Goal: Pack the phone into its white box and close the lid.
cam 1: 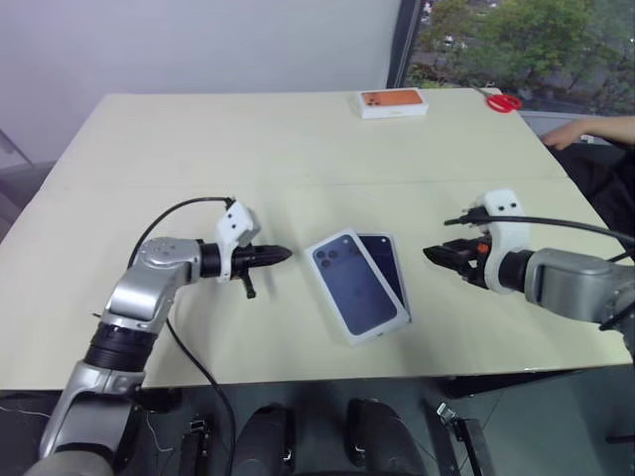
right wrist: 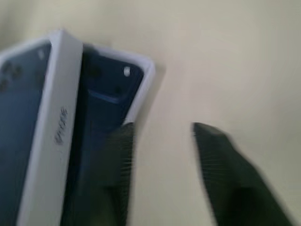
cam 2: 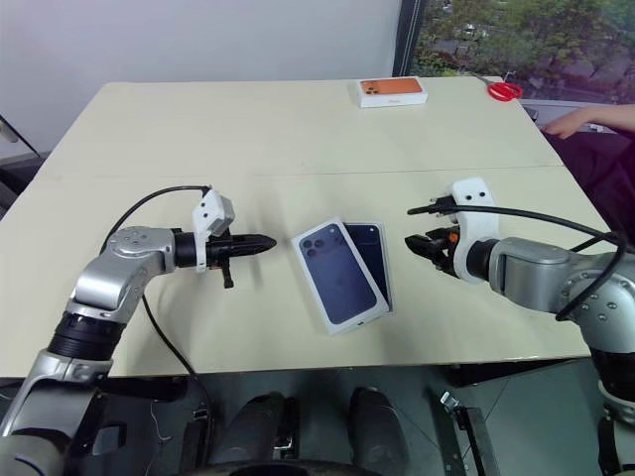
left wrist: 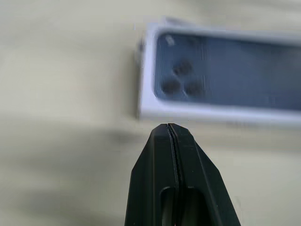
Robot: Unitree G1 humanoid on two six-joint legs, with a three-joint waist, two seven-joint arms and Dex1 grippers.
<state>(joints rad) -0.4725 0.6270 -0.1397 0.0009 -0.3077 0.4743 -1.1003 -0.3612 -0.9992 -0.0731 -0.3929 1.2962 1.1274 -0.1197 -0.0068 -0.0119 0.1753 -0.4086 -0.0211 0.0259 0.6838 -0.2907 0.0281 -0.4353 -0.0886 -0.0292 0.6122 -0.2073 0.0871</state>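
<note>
Phone (cam 2: 372,260), glossy navy slab, lies in the white box (right wrist: 141,89) mid-desk (cam 2: 298,139); packing isn't done. Lid (cam 2: 340,275), white card with a printed phone back, rests askew over the box's left part (not seated), so squaring and pressing remain. Left end effector (cam 2: 266,241) pressed together, just beside the lid; right end effector (cam 2: 415,246) spread, holding nothing.

Glossy phone (cam 2: 371,253) (matt cardboard lid (cam 2: 339,275))
</note>
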